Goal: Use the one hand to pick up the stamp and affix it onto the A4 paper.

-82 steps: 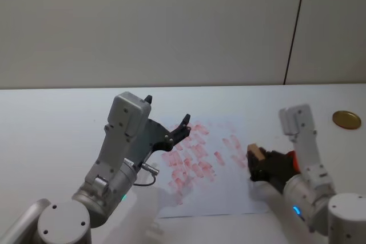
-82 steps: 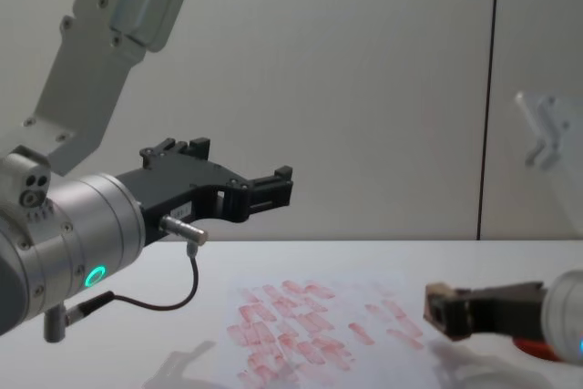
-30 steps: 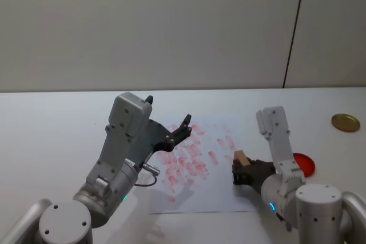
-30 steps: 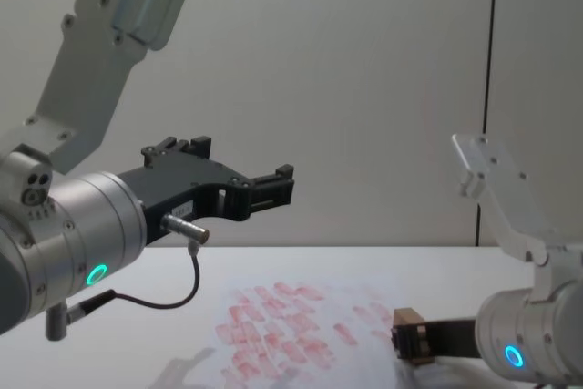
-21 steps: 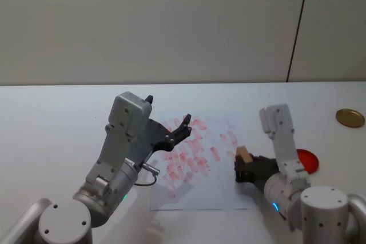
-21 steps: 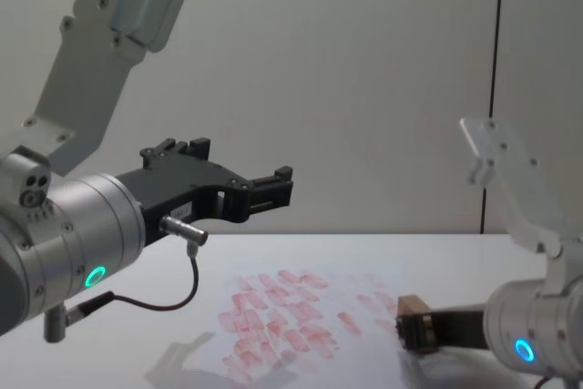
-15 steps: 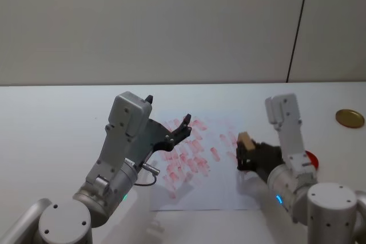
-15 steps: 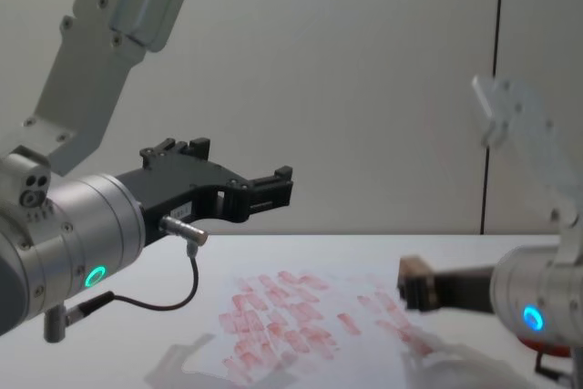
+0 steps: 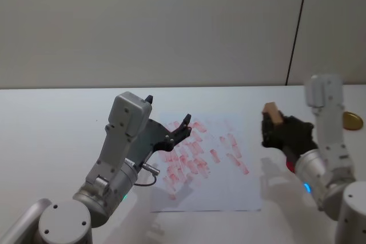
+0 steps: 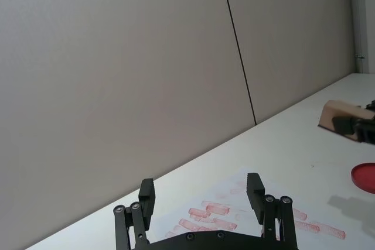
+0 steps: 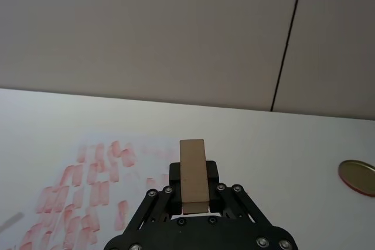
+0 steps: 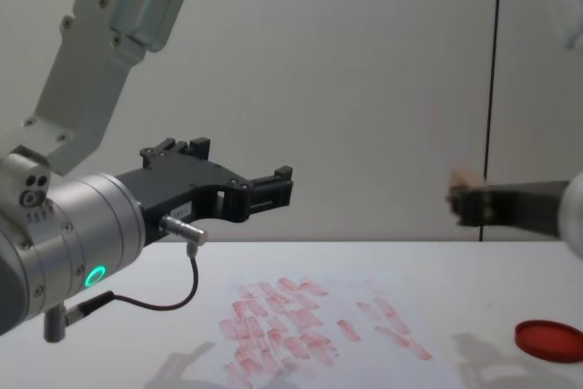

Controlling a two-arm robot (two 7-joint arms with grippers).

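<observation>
Stamp [image 9: 271, 111] now rides high, clamped in your right gripper [image 11: 194, 194], lifted off the A4 paper [image 9: 229, 187] lying below-left; another print looks done. Left gripper [image 10: 202, 194] hangs spread, idle.

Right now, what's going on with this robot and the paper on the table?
The right gripper is shut on the stamp, a small wooden block, and holds it in the air beside the right edge of the A4 paper, which is covered in red stamp marks. The red ink pad lies on the table under that arm. The left gripper hangs open above the paper's left part, holding nothing.
</observation>
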